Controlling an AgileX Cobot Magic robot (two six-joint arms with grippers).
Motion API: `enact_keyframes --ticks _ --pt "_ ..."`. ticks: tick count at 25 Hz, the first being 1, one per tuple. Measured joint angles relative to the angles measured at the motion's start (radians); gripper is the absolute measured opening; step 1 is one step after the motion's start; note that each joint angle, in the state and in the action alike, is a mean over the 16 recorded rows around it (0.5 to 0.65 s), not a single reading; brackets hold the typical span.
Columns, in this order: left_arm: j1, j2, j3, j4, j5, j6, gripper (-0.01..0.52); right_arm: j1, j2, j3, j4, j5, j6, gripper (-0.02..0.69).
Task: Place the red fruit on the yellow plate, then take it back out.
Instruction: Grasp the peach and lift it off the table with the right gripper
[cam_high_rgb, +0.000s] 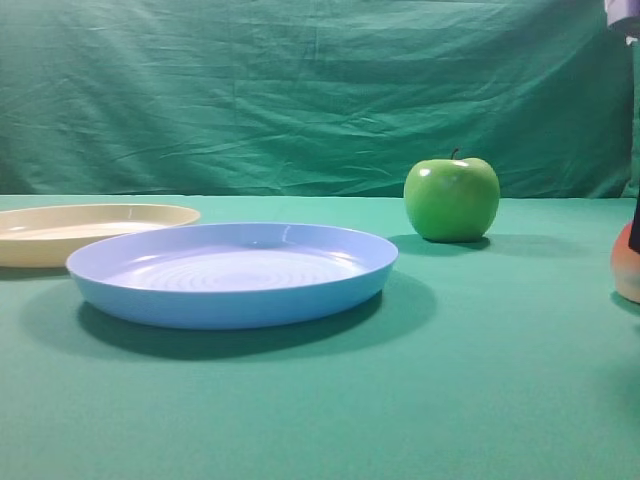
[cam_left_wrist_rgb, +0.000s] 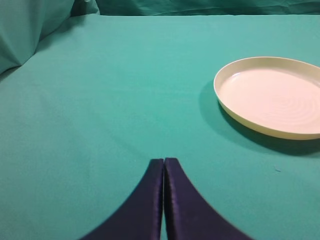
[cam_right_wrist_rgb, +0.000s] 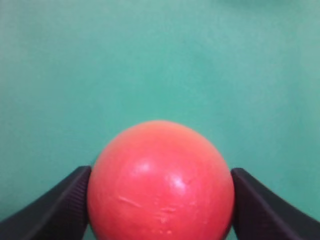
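**Right wrist view: red fruit clamped at the counter's right edge**

Right wrist view shows the right tool (cam_right_wrist_rgb: 160, 200) with both fingers pressed against the red fruit (cam_right_wrist_rgb: 161, 182), green counter (cam_right_wrist_rgb: 160, 60) spreading bare beyond it. In the exterior high view the fruit (cam_high_rgb: 628, 262) is cut off by the right frame edge, well apart from the yellow plate (cam_high_rgb: 90, 232) at far left, itself cropped. Between them sit the blue plate (cam_high_rgb: 232, 272) and green apple (cam_high_rgb: 452, 198). The left tool (cam_left_wrist_rgb: 164, 165) has its fingers together, open cloth ahead of it, yellow plate (cam_left_wrist_rgb: 272, 97) to its right.
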Motion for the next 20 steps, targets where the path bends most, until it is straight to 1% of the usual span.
enact_keyframes --ticks 6,10,12,20 --pt "0.0 0.0 0.0 0.0 0.0 0.0 0.0 0.034 0.007 -0.039 -0.023 -0.002 -0.021 0.284" --pt "0.0 0.0 0.0 0.0 0.0 0.0 0.0 0.042 0.007 -0.119 -0.027 0.048 -0.023 0.215" --pt "0.0 0.0 0.0 0.0 0.0 0.0 0.0 0.044 0.008 -0.176 -0.016 0.08 -0.023 0.199" --pt "0.0 0.0 0.0 0.0 0.0 0.0 0.0 0.085 0.039 -0.489 0.064 0.206 -0.02 0.186"
